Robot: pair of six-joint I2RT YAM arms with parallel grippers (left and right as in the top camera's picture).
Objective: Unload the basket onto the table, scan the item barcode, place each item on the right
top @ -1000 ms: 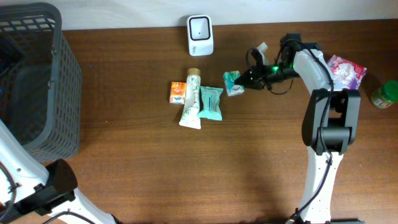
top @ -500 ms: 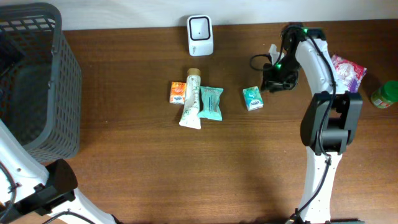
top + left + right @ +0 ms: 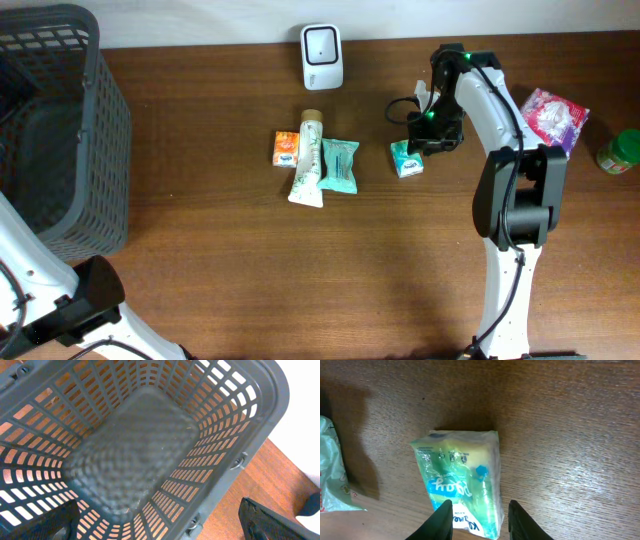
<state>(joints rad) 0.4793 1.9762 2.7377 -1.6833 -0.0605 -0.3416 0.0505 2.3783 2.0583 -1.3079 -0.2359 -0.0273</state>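
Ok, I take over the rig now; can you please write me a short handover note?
Left gripper: jaws wide open over the basket, holding nothing.
Right gripper: jaws open, low over the small green packet, which lies loose on the table.
The scanner stands at the table's far edge.
Done: no scan shown.
Left: probably grasp the packet and present its barcode to the scanner.

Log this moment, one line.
right gripper: open over green packet | green packet: flat on table | left gripper: open over basket
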